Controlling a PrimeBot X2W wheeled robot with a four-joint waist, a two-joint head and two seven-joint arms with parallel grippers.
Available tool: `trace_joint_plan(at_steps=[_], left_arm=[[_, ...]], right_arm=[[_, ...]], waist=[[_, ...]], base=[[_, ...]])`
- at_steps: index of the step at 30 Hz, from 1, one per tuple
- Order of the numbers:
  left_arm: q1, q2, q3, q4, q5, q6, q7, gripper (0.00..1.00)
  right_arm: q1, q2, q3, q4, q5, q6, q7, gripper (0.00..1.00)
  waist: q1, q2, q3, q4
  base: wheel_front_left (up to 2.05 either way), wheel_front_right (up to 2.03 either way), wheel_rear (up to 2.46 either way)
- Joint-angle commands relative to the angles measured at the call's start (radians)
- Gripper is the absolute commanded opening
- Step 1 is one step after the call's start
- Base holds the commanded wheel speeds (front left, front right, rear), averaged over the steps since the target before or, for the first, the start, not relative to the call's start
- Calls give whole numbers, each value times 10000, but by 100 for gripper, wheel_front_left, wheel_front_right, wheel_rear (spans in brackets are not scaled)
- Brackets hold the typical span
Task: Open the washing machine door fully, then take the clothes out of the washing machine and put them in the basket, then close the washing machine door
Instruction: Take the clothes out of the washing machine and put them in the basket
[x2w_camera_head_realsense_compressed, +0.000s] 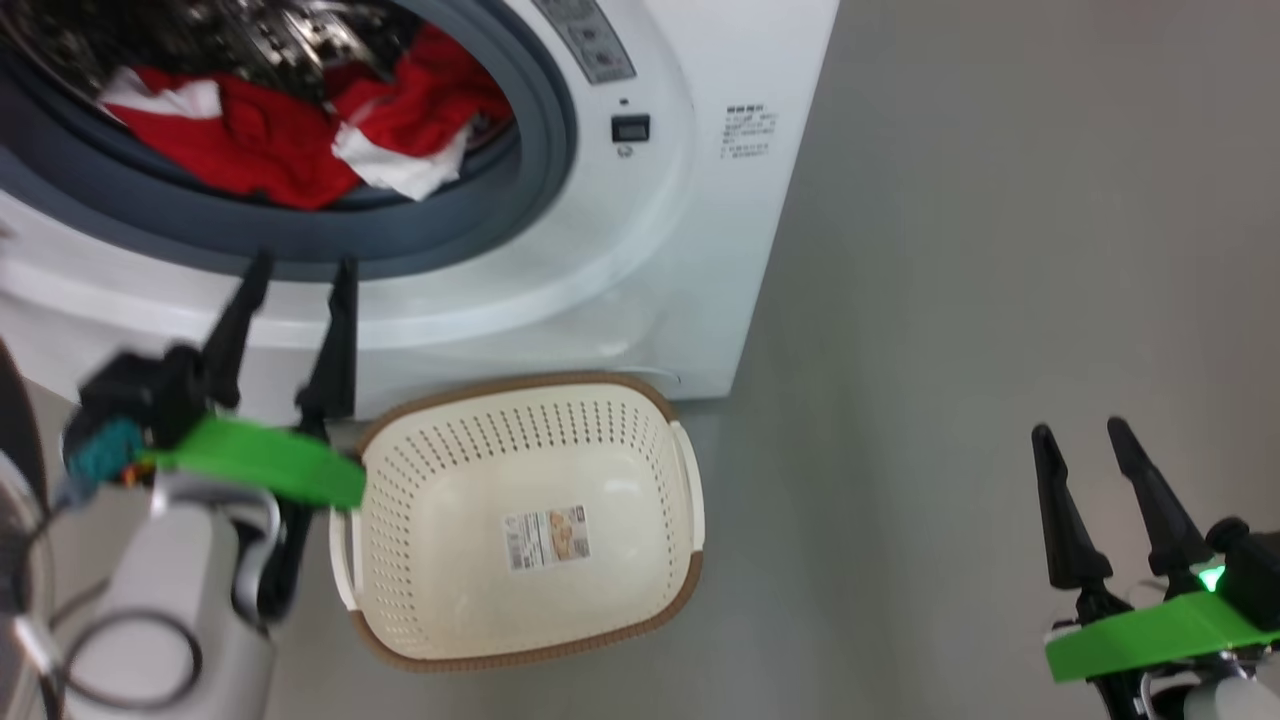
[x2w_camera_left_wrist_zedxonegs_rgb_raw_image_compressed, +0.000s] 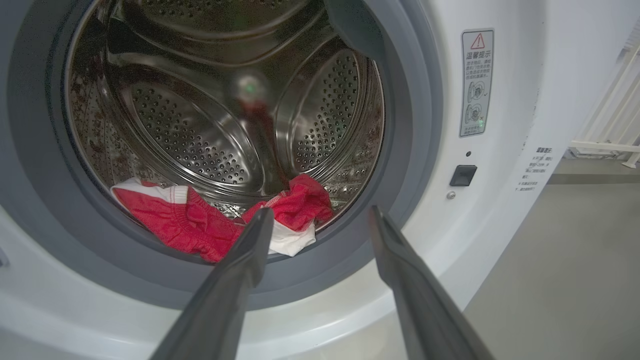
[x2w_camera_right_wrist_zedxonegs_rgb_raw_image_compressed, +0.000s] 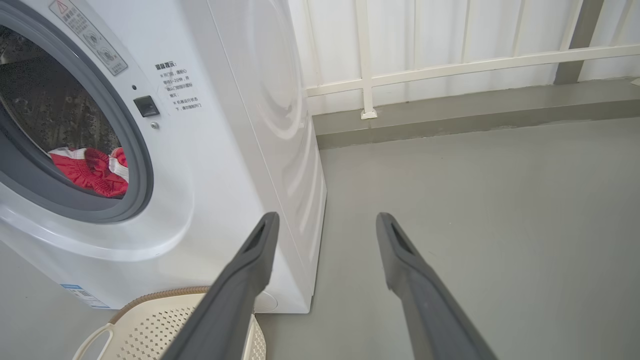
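Note:
The washing machine stands with its round opening uncovered. Red and white clothes lie at the drum's front, against the grey rubber ring. A dark curved rim at the far left looks like the washing machine door, swung clear. My left gripper is open just below the ring, holding nothing. In its wrist view the left gripper points at the clothes, short of them. The basket sits on the floor before the machine, with nothing in it. My right gripper hangs open over bare floor, far right.
Grey floor spreads to the right of the machine. In the right wrist view the right gripper faces the machine's side panel, the basket below it. A white railing and a low grey kerb run behind.

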Motion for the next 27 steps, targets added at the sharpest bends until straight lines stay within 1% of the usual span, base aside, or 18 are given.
trace_joint_plan(at_steps=[1,5,6,13,16,21,24,27], left_arm=[[-1155,417,127,563,-16,17,-78,100],[-2529,679,-315,1824,-87,17,-78,100],[-2529,679,-315,1824,-87,17,-78,100],[-4567,1117,-1152,4098,-262,17,-67,100],[-5313,1215,-1475,4938,-424,17,-58,100],[-6296,1424,-1783,6018,-813,17,-52,100],[-6718,1540,-1909,6446,-1017,17,-57,100],[-7066,1778,-2016,6835,-1085,17,-63,100]], right_arm=[[-431,-50,252,-345,-163,63,-92,100],[-723,64,227,-423,-173,63,-92,100],[-723,64,227,-423,-173,63,-92,100],[-1159,225,204,-584,-193,63,-92,100],[-1312,273,242,-629,-204,63,-92,100],[-1506,344,349,-668,-217,63,-92,100],[-1550,388,414,-684,-221,63,-92,100],[-1578,425,511,-691,-213,63,-92,100]], waist=[[0,-1,786,-262],[0,-1,1347,-458],[0,-1,1347,-458],[0,-1,2165,-738],[0,-1,2417,-851],[0,-1,2726,-1045],[0,-1,2837,-1154],[0,-1,2941,-1314]], base=[[0,0,0],[0,0,0],[0,0,0],[0,0,0],[0,0,0],[0,0,0],[0,0,0],[0,0,0]])
